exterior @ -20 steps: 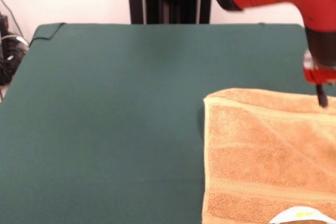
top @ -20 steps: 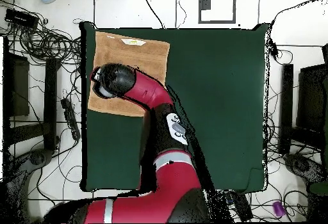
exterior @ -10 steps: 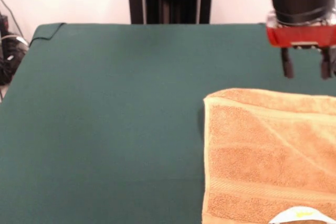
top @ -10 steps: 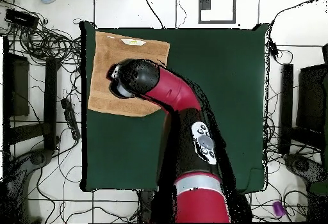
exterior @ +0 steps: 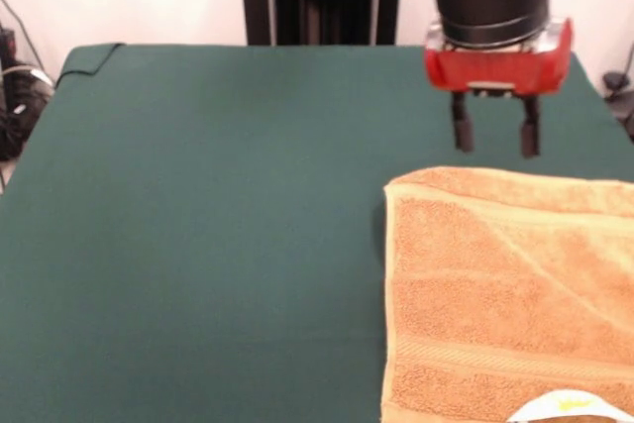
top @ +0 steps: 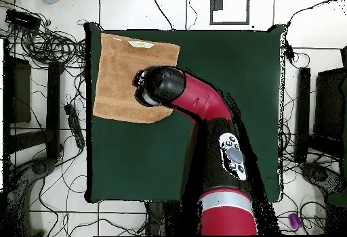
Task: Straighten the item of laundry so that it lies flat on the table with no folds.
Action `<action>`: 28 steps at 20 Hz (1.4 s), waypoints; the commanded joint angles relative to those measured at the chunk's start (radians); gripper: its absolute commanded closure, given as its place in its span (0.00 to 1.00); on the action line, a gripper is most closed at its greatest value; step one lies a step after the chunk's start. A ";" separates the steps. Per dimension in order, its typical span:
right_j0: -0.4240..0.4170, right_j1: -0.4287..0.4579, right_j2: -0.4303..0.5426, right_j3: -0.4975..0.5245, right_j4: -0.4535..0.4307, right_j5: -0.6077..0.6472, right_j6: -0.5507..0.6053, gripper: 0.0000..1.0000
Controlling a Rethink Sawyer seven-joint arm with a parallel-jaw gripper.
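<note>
The green table (exterior: 198,225) carries the orange towel (exterior: 505,294) flat at one corner. The arm (top: 203,112) points straight down, its gripper (exterior: 494,134) empty with fingers parted, just above the towel's far edge.

The red and black arm (top: 203,105) is reaching out from its base, bending at the elbow, wrist pointing straight down. Its gripper (exterior: 494,136) is hanging in the air, two dark fingers (exterior: 462,132) standing apart, holding nothing between them, tips pointing downward.
</note>
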 commanded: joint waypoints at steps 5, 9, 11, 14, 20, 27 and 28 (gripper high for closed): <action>-0.023 0.129 0.047 0.079 -0.103 -0.147 0.078 0.00; -0.032 0.141 0.053 0.070 -0.128 -0.170 0.084 0.00; -0.034 0.147 0.054 0.064 -0.138 -0.182 0.090 0.00; -0.037 0.160 0.060 0.056 -0.143 -0.197 0.094 0.00; -0.035 0.169 0.071 0.062 -0.138 -0.203 0.125 0.00; -0.025 0.181 0.074 0.072 -0.136 -0.237 0.142 0.00; -0.029 0.184 0.077 0.073 -0.135 -0.238 0.140 0.00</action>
